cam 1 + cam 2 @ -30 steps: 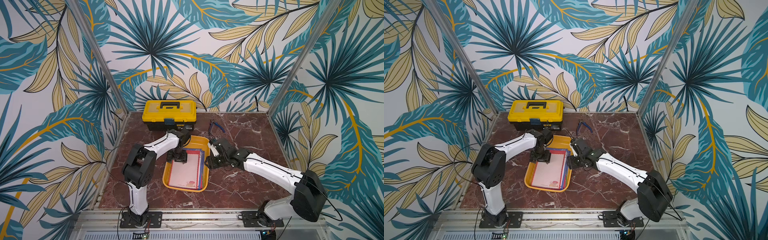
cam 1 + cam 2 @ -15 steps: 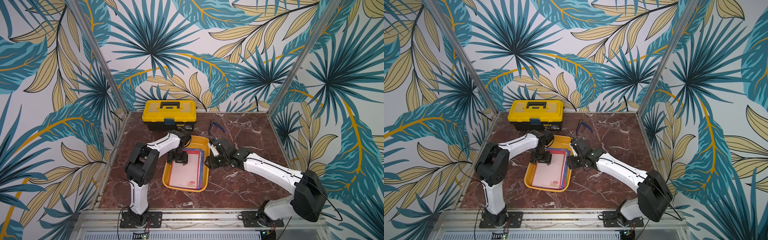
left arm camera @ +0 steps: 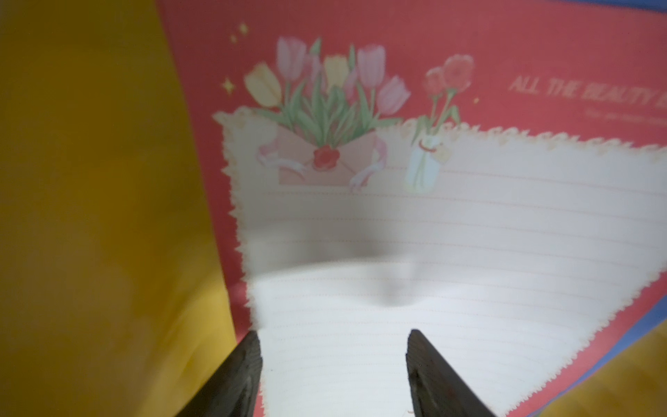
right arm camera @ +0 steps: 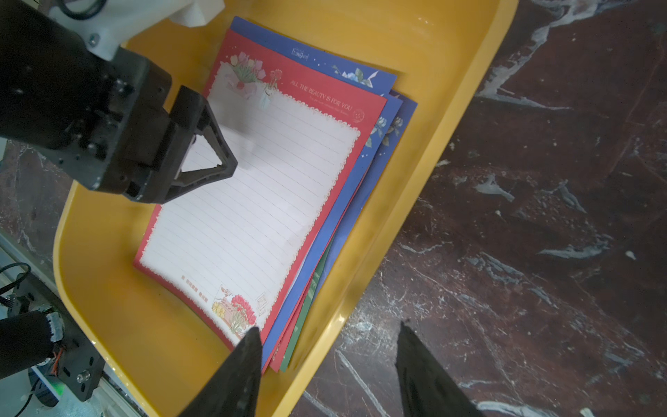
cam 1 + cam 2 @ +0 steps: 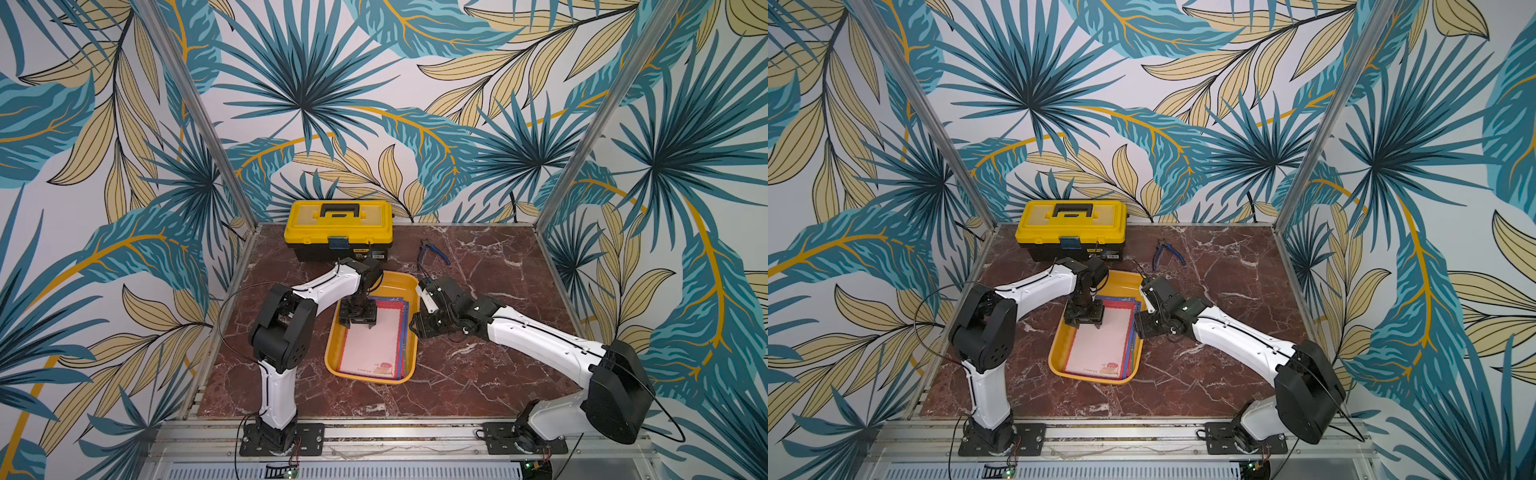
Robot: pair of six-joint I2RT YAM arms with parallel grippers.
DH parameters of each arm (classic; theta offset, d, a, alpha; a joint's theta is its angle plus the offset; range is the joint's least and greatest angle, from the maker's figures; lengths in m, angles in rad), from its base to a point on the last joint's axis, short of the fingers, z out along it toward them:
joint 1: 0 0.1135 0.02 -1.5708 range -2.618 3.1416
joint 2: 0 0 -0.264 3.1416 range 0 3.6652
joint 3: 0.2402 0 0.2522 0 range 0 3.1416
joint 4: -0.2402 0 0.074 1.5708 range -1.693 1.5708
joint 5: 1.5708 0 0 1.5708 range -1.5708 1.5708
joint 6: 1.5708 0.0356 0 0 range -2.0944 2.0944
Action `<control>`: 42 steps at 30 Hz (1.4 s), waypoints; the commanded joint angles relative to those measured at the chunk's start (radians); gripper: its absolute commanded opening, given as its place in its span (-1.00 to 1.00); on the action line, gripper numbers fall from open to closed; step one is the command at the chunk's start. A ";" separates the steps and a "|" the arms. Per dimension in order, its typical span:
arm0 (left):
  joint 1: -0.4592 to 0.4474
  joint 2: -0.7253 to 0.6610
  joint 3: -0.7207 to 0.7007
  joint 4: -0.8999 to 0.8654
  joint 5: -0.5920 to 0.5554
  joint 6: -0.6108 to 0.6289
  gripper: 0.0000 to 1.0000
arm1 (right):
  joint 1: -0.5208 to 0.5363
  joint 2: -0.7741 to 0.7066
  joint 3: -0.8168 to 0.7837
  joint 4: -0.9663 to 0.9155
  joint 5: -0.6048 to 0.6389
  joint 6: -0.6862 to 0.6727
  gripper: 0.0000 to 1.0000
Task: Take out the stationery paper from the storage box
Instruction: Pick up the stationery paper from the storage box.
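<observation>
Storage box (image 5: 395, 284) (image 5: 1121, 283) sits near the middle of the marble tabletop (image 5: 478, 374), long axis running front to back. The stationery paper (image 5: 372, 345) (image 4: 252, 202) lies inside it as a fanned stack: red scalloped sheet on top, blue and green edges showing beneath. Left gripper (image 3: 334, 346) points down over the stack's far end, jaws parted, both tips at the top sheet, which shows a slight ripple ahead of them; nothing clamped. Right gripper (image 4: 328, 346) stands at the box's right wall, jaws wide apart above the rim, gripping nothing. Toolbox (image 5: 338, 228) at the back edge; pliers (image 5: 432, 252) just beside it.
</observation>
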 commanded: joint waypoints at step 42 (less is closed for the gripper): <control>-0.003 0.029 0.002 -0.004 -0.035 0.030 0.36 | 0.004 0.005 -0.009 -0.018 0.000 0.006 0.21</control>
